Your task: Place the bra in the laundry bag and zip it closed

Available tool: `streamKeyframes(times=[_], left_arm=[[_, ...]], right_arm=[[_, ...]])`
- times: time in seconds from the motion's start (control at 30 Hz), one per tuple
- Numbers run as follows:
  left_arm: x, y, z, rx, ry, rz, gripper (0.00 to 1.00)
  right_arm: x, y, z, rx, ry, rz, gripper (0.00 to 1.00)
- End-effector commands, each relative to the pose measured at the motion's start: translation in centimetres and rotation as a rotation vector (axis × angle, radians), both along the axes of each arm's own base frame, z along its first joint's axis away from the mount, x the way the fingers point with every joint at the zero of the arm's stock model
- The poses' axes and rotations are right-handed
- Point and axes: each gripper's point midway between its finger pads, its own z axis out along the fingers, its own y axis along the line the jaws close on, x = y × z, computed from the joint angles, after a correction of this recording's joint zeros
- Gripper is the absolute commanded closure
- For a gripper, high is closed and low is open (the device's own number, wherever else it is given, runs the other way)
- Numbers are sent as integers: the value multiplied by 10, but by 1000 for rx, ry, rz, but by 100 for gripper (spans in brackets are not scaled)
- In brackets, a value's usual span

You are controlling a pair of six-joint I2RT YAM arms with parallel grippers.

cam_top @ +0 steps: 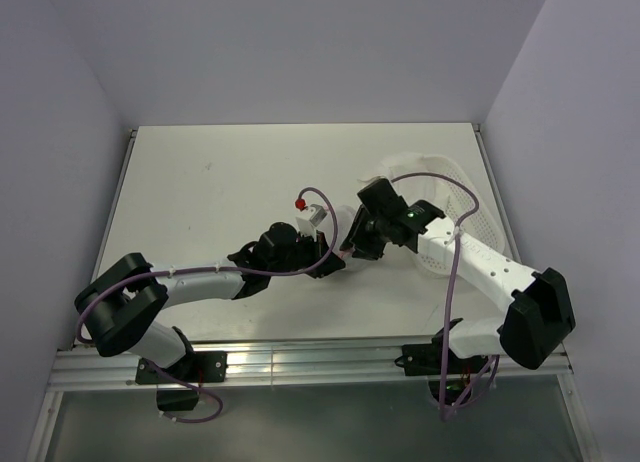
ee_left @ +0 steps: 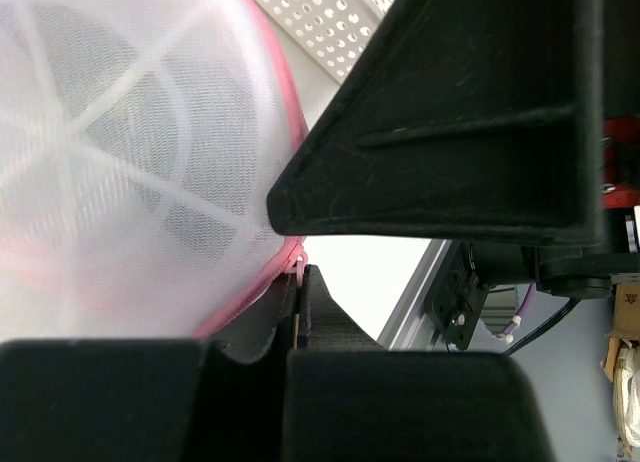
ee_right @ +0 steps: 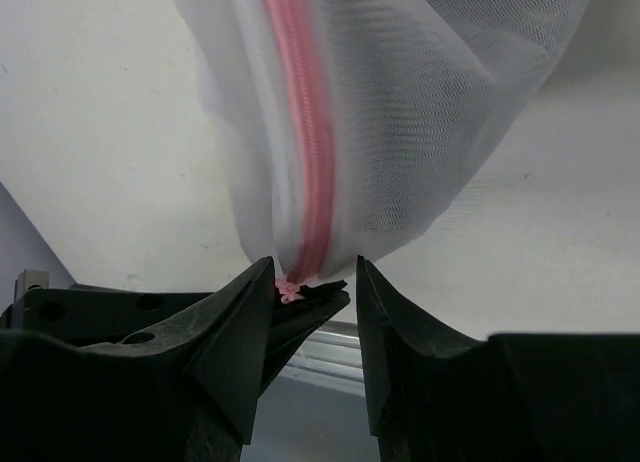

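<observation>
The laundry bag (ee_left: 110,152) is white mesh with pink zipper trim (ee_right: 305,132). A dark shape, apparently the bra (ee_left: 135,122), shows dimly through the mesh. My left gripper (ee_left: 298,274) is shut on the pink zipper end at the bag's rim. My right gripper (ee_right: 315,272) is open, with its fingers (ee_right: 245,312) on either side of the bag's zipper end and the left fingertips just below it. In the top view the two grippers meet at mid-table, left (cam_top: 335,260) and right (cam_top: 352,244), and they partly hide the bag.
A white perforated plastic basket (cam_top: 455,207) stands right behind my right gripper; its wall also shows in the left wrist view (ee_left: 310,17). The small red-tipped object (cam_top: 300,202) on the left gripper is its wrist camera. The table's near rail (cam_top: 320,362) is close by.
</observation>
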Motion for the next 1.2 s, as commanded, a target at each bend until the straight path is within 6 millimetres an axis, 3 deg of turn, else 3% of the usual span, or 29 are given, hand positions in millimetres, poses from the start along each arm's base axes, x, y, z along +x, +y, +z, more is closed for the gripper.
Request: streamKeyframes(times=[0.0, 0.5, 0.6, 0.63, 0.67, 0.73, 0.93, 1.17], left_arm=[[1, -10, 24, -75, -38, -18, 100], [-1, -12, 26, -84, -37, -32, 100], [-3, -11, 25, -82, -34, -33, 100], [-3, -10, 24, -82, -34, -31, 100], [-4, -9, 24, -80, -31, -30, 100], [-6, -4, 19, -66, -24, -24, 100], [-3, 20, 1, -46, 31, 34, 100], [21, 61, -25, -13, 106, 167, 100]], right_arm=[[2, -4, 17, 11, -60, -32, 54], [13, 8, 8, 39, -47, -62, 54], [17, 10, 9, 32, -53, -59, 64], [19, 10, 9, 26, -53, -59, 82], [22, 12, 10, 24, -55, -60, 89], [25, 9, 13, 5, -64, -53, 100], [45, -1, 39, -22, -112, -30, 100], [63, -14, 65, -60, -158, 4, 100]])
